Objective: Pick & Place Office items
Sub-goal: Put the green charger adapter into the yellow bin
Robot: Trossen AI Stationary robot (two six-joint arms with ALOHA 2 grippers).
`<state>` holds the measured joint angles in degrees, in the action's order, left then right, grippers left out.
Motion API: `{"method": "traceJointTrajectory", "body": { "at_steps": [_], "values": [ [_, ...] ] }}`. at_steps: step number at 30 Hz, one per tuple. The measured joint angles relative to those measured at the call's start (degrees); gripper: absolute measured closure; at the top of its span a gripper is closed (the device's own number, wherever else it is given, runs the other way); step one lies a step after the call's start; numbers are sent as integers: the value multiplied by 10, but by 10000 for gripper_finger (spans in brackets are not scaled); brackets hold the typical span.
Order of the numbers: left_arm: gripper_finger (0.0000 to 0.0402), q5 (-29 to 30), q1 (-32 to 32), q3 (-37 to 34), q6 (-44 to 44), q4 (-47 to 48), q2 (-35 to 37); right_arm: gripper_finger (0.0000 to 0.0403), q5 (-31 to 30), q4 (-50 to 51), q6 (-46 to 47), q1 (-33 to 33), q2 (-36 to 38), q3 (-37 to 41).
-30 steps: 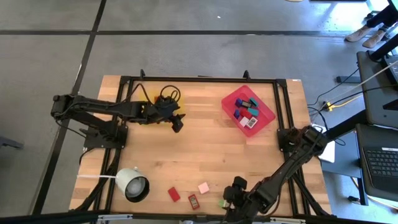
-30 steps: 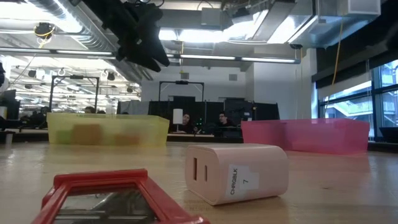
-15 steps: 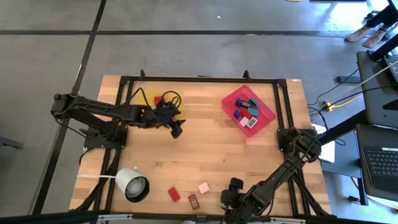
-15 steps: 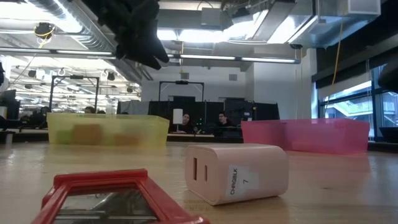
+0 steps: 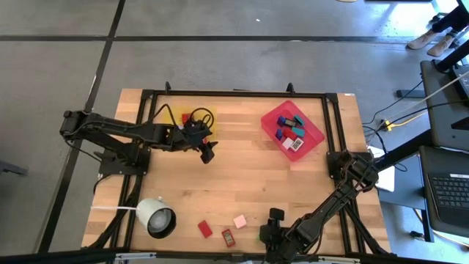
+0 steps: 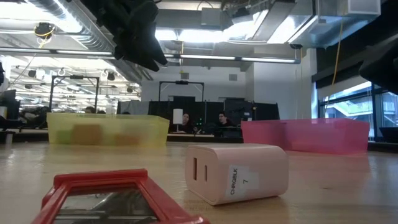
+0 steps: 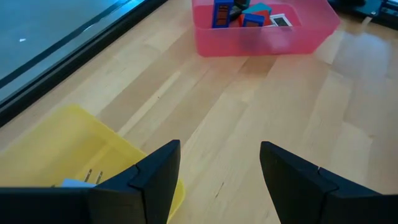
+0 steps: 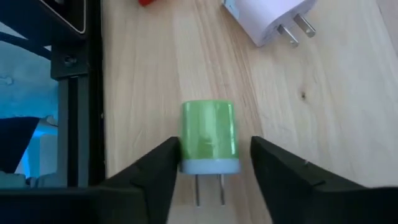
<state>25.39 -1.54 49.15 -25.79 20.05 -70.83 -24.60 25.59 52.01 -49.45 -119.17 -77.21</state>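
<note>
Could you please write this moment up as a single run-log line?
right gripper: fingers either side of green plug adapter on table, near edge | left gripper: open, empty, by yellow tray | pink tray: holds blocks

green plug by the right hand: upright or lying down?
Lying flat. In the right wrist view the green plug rests on its side on the table, prongs level with the wood, between the right hand fingers.

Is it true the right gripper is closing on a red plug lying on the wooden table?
Not quite. The plug between the right gripper's fingers is green, not red, as the right wrist view shows. It does lie on the wooden table.
</note>
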Motion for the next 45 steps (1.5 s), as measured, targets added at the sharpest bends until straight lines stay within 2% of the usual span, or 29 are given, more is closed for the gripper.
{"method": "traceJointTrajectory", "body": {
  "at_steps": [5,10,13,16,21,26,31,36,41,45],
  "values": [
    [183,0,0,0,-20,0,0,272,0,0,0,0,0,0],
    [183,0,0,0,-21,0,0,273,-1,-6,0,0,0,0],
    [183,-1,0,0,-22,-1,0,273,-33,-22,13,1,0,-10],
    [183,-13,0,0,-24,-2,0,272,-73,-25,-2,4,4,-58],
    [183,-32,0,0,-25,-8,0,262,-155,-20,-123,3,4,-171],
    [183,-89,-7,0,-15,-41,0,265,-223,49,-218,4,5,-262],
    [183,-210,-30,0,14,-126,0,263,-310,165,-225,15,5,-305],
    [183,-300,-52,0,-2,-232,0,262,-333,227,-226,42,5,-309],
    [180,-315,-79,0,-21,-294,0,262,-336,271,-234,74,5,-309],
    [169,-299,-101,0,-23,-292,0,262,-358,274,-302,97,5,-309]
  ]
}}
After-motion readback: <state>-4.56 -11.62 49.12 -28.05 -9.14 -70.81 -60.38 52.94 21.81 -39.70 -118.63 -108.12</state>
